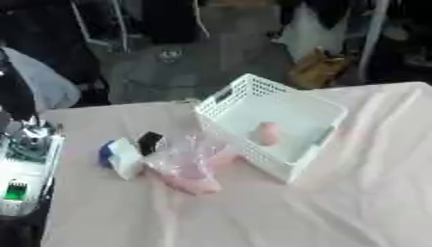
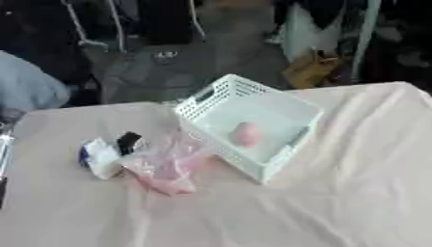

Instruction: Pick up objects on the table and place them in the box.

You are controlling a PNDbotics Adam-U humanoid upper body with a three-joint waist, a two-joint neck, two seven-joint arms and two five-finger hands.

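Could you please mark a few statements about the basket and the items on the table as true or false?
1. The white basket holds a pink object. True.
2. The clear plastic bag lies inside the basket. False: it lies on the table, left of the basket.
3. A small black item sits beside a white-and-blue item. True.
4. A robot hand is holding the bag. False: no hand is at the bag.

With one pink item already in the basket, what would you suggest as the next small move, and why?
Probably bring a hand, one is in view at the left edge, down to the clear pink bag: it lies nearest the white basket, beside a white-and-blue item and a small black one. The basket holds only a pink object.
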